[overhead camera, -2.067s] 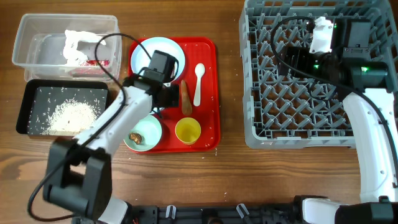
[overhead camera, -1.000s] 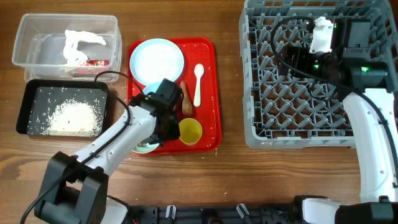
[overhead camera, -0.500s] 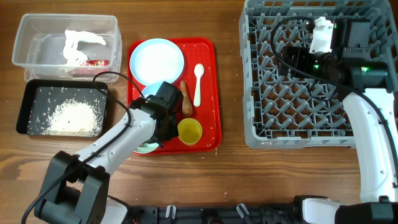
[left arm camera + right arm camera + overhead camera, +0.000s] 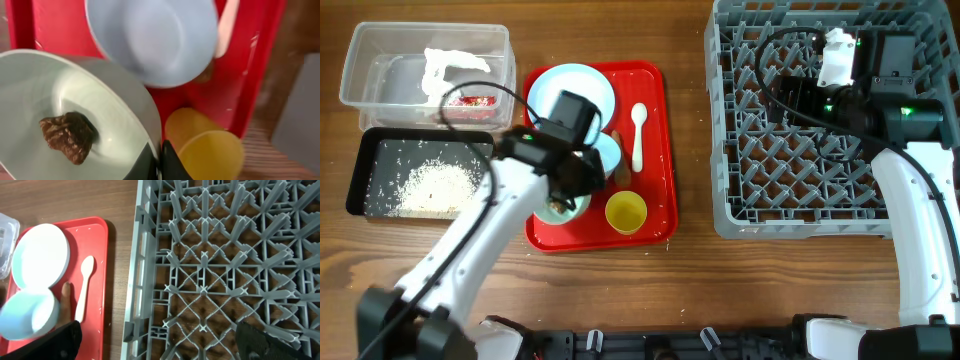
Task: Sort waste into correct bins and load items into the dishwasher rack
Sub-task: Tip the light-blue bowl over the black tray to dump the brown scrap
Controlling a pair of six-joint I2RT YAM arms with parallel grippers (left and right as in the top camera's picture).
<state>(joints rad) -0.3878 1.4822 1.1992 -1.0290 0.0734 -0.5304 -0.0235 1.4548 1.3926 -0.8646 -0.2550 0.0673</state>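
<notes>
From above, the left tool [image 4: 572,185] hung over the red tray [image 4: 658,170], at the teal bowl [image 4: 558,210] just beside the yellow cup [image 4: 625,212]. Its wrist view showed the fingers [image 4: 172,165] pinching that bowl's rim, with a brown lump [image 4: 67,136] lying inside. In the right wrist view, the right tool [image 4: 157,332] was spread wide above the grey rack [image 4: 210,255].

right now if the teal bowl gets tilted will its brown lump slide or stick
Probably slides: the lump sits on the bowl's smooth, glossy inside. The bowl itself looks rigid and light, since the left gripper pinches it by the rim alone.
</notes>
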